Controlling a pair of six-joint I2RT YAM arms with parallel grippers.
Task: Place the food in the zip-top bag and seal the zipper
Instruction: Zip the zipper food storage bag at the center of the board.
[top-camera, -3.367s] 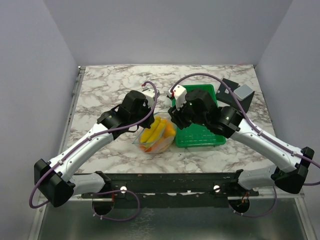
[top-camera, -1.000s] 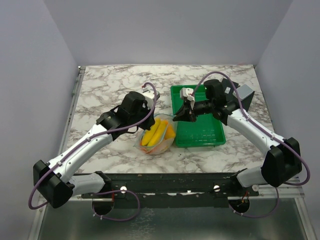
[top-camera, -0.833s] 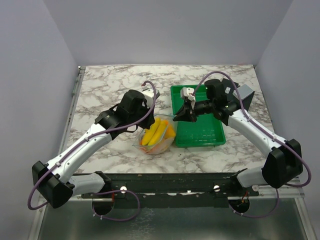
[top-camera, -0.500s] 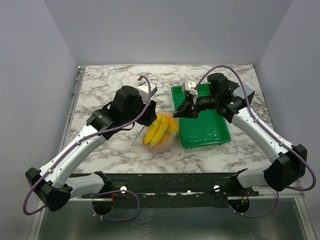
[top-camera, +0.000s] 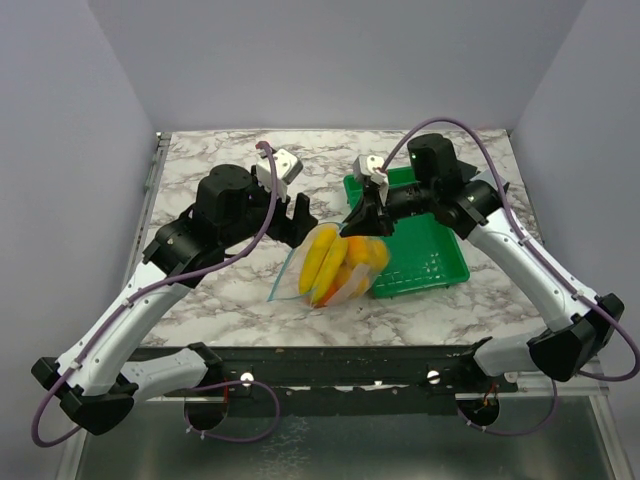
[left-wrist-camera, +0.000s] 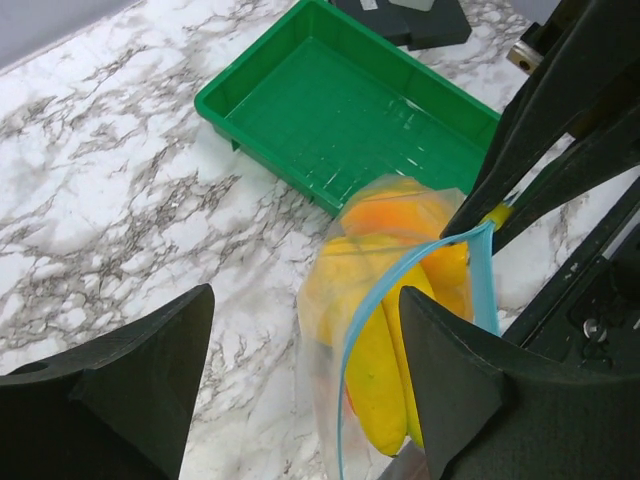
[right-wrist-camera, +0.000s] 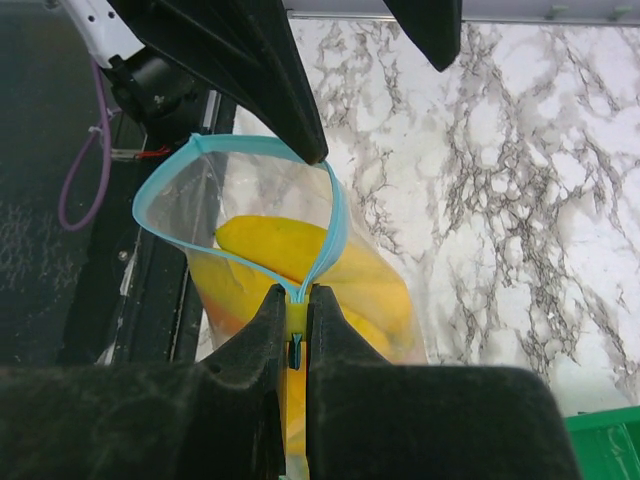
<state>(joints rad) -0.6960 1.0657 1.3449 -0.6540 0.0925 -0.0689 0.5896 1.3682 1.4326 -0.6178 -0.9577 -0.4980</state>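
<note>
The zip-top bag (top-camera: 335, 268) hangs tilted above the marble table, with the yellow and orange food (top-camera: 325, 262) inside it. My right gripper (top-camera: 362, 217) is shut on one end of the zipper (right-wrist-camera: 340, 215), whose light blue strip gapes in an open loop. In the right wrist view the fingers (right-wrist-camera: 262, 330) pinch that corner, with yellow fruit (right-wrist-camera: 280, 245) below. My left gripper (top-camera: 288, 205) stands open just left of the bag, touching nothing. Seen from the left wrist, its gripper (left-wrist-camera: 305, 292) straddles the bag (left-wrist-camera: 320, 300), the zipper (left-wrist-camera: 350, 360) and the food (left-wrist-camera: 385, 370).
A green tray (top-camera: 435, 255) lies right of the bag, under the right arm, and shows as the same tray (left-wrist-camera: 340, 110) in the left wrist view. A dark flat object with a grey block (top-camera: 478, 183) sits at the back right. Grey walls enclose the table.
My left gripper has opened, let go of the bag and drawn straight up. The right gripper has lifted the bag by its zipper corner; the tray has shifted slightly.
</note>
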